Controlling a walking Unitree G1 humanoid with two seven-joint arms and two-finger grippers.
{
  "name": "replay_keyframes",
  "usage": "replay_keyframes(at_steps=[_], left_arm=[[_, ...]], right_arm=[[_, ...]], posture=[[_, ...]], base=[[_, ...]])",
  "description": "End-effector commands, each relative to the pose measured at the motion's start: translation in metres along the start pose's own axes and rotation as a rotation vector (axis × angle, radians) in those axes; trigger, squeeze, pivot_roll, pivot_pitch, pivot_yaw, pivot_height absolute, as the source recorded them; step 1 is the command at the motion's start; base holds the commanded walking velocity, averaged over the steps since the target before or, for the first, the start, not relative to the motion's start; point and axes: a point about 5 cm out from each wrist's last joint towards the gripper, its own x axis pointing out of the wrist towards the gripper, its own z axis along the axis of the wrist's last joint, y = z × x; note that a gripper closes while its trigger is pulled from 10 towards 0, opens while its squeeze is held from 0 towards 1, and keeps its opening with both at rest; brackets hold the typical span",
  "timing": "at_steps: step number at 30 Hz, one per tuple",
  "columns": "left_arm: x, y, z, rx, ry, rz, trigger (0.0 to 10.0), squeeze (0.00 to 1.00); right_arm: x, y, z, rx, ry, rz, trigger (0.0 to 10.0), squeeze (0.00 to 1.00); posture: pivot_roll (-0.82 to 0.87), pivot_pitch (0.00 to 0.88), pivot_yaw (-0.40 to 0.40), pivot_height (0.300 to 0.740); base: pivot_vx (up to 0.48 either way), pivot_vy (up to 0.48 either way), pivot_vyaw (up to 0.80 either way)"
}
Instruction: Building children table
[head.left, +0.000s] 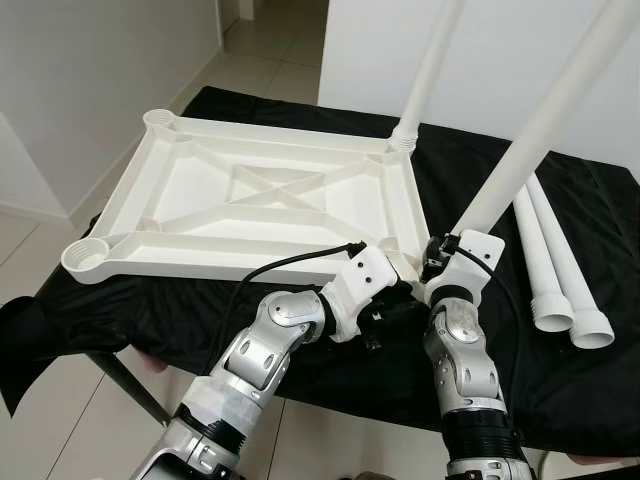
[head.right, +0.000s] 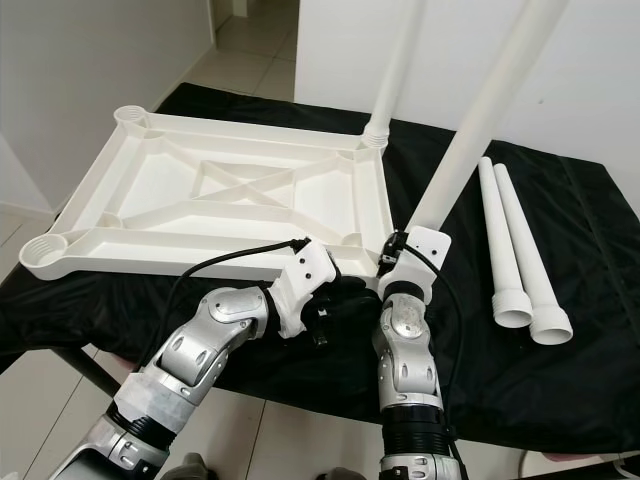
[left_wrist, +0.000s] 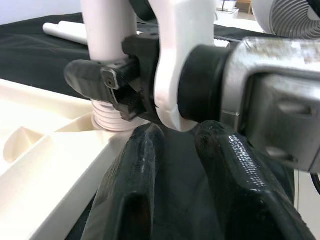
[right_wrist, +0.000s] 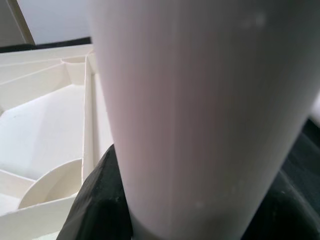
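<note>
1. Right tool (head.left: 437, 262): clamped on leg (head.left: 540, 130), axis upright, tilted; foot at tabletop (head.left: 250, 200) corner socket directly below.
2. Left tool (left_wrist: 175, 165): slightly parted, empty, just beside that socket.
3. Spare legs (head.left: 555, 260): on bench (head.left: 600, 200), right-hand side.

My head cameras look forward and down over the bench (head.left: 560, 400), sharing one scene. My left wrist camera sits close behind my right hand (left_wrist: 120, 85); my right wrist camera presses against the table leg (right_wrist: 200, 110).

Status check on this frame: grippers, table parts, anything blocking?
Right gripper shut on near leg at tabletop corner socket. Left gripper beside it, holding nothing. Far leg seated. Two spare legs lie clear.
</note>
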Motion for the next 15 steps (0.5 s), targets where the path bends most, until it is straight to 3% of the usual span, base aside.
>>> replay_keyframes(at_steps=[1, 4, 5, 11, 15], left_arm=[[-0.001, 0.0, 0.0, 0.018, 0.002, 0.05, 10.0, 0.0], [0.0, 0.0, 0.001, 0.02, 0.001, 0.051, 10.0, 0.0], [0.0, 0.0, 0.001, 0.021, 0.001, 0.052, 10.0, 0.0], [-0.001, 0.001, 0.0, 0.036, 0.001, 0.056, 10.0, 0.0], [-0.001, 0.001, 0.0, 0.026, 0.008, 0.056, 10.0, 0.0]], right_arm=[[-0.002, -0.005, -0.013, 0.019, 0.076, -0.012, 10.0, 0.0], [-0.002, -0.008, -0.009, -0.005, 0.047, -0.022, 10.0, 0.08], [-0.002, -0.008, -0.009, -0.005, 0.045, -0.024, 10.0, 1.0], [-0.006, 0.0, 0.006, -0.066, -0.064, 0.086, 10.0, 1.0], [-0.007, 0.0, 0.006, -0.089, -0.067, 0.147, 10.0, 1.0]], posture=[[0.04, 0.003, -0.072, 0.74], [0.04, 0.002, -0.072, 0.74], [0.04, 0.002, -0.072, 0.74], [0.04, 0.0, -0.074, 0.74], [0.04, 0.0, -0.075, 0.74]], base=[[0.0, 0.0, 0.0], [0.0, 0.0, 0.0], [0.0, 0.0, 0.0], [0.0, 0.0, 0.0], [0.0, 0.0, 0.0]])
